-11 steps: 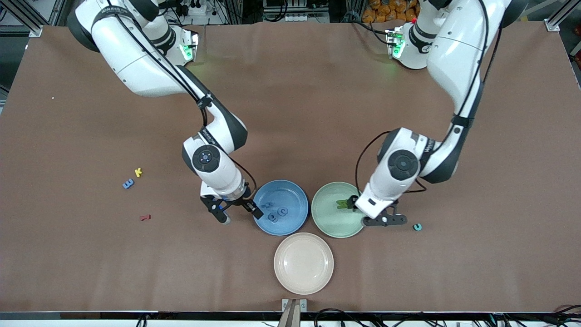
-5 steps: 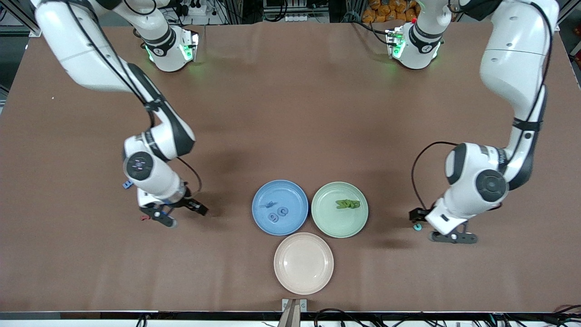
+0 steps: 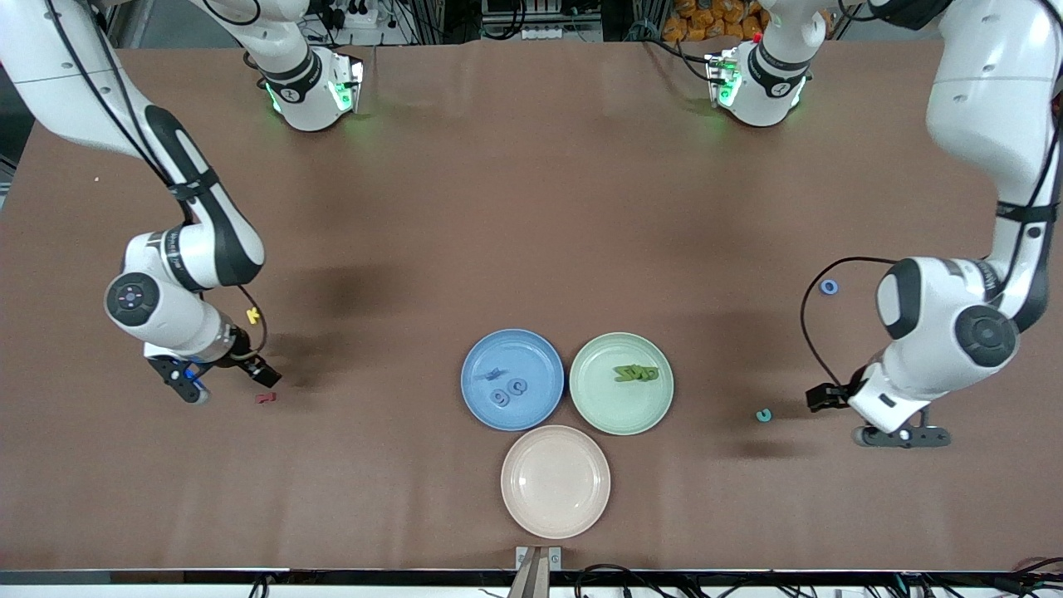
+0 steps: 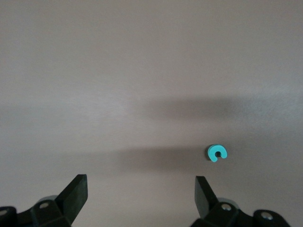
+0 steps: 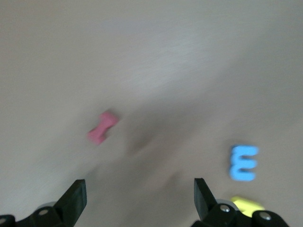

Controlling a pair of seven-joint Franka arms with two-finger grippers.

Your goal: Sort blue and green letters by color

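Looking from the front view, the blue plate (image 3: 512, 379) holds three blue letters (image 3: 507, 388) and the green plate (image 3: 621, 383), just beside it toward the left arm's end, holds the green letters (image 3: 636, 374); a white plate (image 3: 555, 481) sits nearer the camera, bare. The right gripper (image 3: 222, 379) hangs wide and empty over the table's right-arm end, near the dark red letter (image 3: 265, 398) and the yellow letter (image 3: 253, 315); the left gripper (image 3: 872, 419) hangs wide and empty near a teal letter (image 3: 763, 414), with a blue ring letter (image 3: 829, 286) farther from the camera.

In the left wrist view, the left gripper (image 4: 140, 189) is spread wide above the teal letter (image 4: 217, 153); nothing is held.

In the right wrist view, the right gripper (image 5: 139, 191) is spread wide over the table; a blue E letter (image 5: 244, 162), the yellow letter (image 5: 247, 205) and the red letter (image 5: 102, 127) lie below.
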